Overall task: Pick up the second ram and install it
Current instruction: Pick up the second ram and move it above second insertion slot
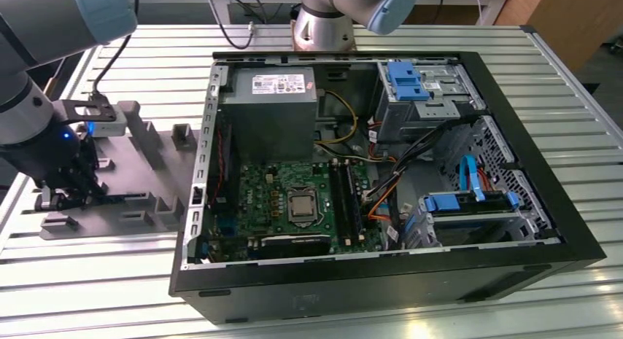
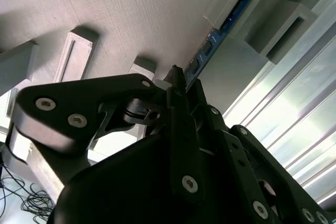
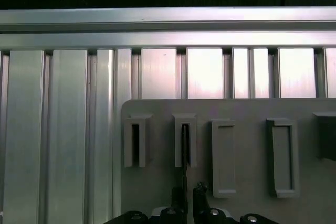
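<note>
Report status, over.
Tool low over grey holder. Second ram on edge in holder blocks, right at tool. Computer case apart, exterior view's right.

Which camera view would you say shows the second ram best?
The second wrist view: the second ram shows its broad face with chips, standing in a holder. The first wrist view shows it edge-on; the exterior view shows the holder.

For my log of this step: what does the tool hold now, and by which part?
The tool seems closed on the second ram, by its upper edge; the ram stands in the grey holder.
</note>
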Available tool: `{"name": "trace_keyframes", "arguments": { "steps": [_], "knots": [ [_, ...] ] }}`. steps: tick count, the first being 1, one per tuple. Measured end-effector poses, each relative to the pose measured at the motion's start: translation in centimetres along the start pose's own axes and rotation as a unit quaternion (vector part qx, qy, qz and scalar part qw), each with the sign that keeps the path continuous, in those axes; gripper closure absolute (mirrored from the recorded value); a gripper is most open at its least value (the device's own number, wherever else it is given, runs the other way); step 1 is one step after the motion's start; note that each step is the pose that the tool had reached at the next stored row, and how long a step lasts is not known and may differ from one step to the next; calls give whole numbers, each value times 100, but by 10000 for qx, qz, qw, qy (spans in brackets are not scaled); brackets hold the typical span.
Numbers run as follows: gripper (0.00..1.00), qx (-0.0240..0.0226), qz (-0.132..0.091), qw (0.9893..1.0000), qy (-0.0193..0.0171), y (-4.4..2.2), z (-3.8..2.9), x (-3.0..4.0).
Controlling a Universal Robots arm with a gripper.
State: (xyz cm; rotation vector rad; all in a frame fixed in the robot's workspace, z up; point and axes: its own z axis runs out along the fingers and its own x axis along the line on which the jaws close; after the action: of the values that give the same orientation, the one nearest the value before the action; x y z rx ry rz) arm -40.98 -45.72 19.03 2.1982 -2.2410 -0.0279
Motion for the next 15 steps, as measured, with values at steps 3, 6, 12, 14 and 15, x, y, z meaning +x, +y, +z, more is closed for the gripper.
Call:
{"name": "trace_keyframes", "arguments": {
  "steps": [3,6,12,14,15],
  "knots": [
    [78,0,0,10000,0,-2,0,0],
    [79,0,0,10000,0,-4,0,0],
    [86,0,0,10000,0,-4,0,0],
    [86,0,0,10000,0,-4,0,0],
    [86,0,0,10000,0,-4,0,0]
  ]
}}
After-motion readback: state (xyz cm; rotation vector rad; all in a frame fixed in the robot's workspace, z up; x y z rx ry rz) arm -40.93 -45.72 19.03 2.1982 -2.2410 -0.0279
